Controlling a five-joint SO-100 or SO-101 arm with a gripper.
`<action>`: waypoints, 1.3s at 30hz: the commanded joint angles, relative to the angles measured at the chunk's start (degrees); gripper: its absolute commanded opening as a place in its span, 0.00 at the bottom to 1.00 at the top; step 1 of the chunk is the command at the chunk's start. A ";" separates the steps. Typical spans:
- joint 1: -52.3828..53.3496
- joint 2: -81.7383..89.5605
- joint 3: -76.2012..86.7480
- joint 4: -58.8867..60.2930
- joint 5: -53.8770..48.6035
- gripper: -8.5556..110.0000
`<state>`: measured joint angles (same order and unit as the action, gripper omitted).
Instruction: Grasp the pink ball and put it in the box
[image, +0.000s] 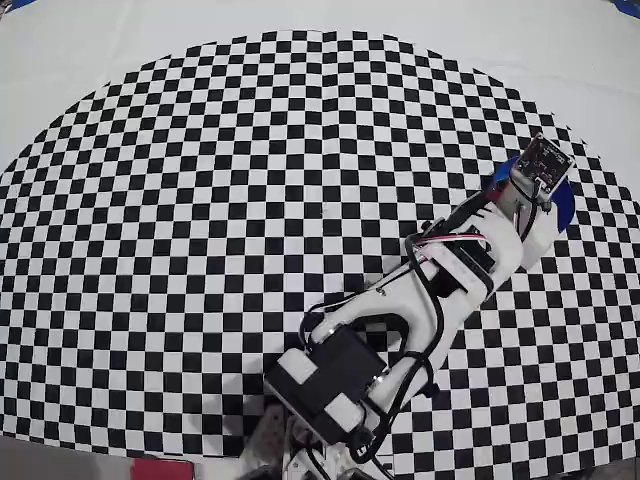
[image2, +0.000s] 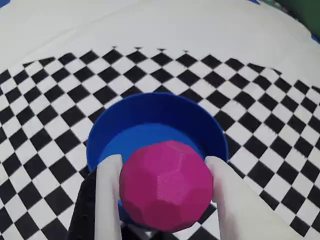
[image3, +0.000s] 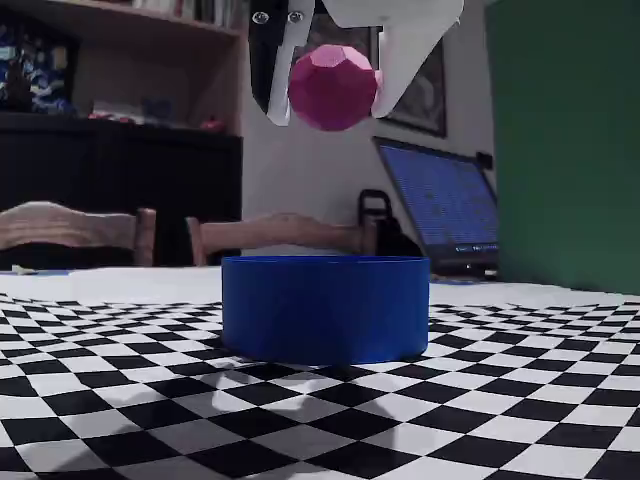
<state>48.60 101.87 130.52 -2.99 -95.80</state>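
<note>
Currently the gripper (image3: 335, 112) is clamped on the pink ball (image3: 334, 87), held high above the box (image3: 325, 308) and toward its near rim in the wrist view, so releasing now risks a rim bounce onto the checkered mat (image3: 120, 400).

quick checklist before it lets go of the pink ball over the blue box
1. Grip: gripper holds the pink ball between both fingers – ok.
2. Ball clear of the rim: in the fixed view the ball hangs well above the box – ok.
3. Alignment: the wrist view shows the ball over the near part of the box opening; the fixed view shows it over the middle – ok, slightly toward the near rim.
4. Box upright on the checkered mat – ok.
5. Box empty: only part of the floor shows – cannot tell.
</note>
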 joint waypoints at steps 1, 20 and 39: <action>0.44 -1.23 -3.60 -1.23 -0.18 0.07; 0.18 -14.06 -12.66 -3.08 -0.18 0.07; 0.00 -26.02 -25.14 -3.08 -0.18 0.07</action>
<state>48.60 75.32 108.19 -5.10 -95.80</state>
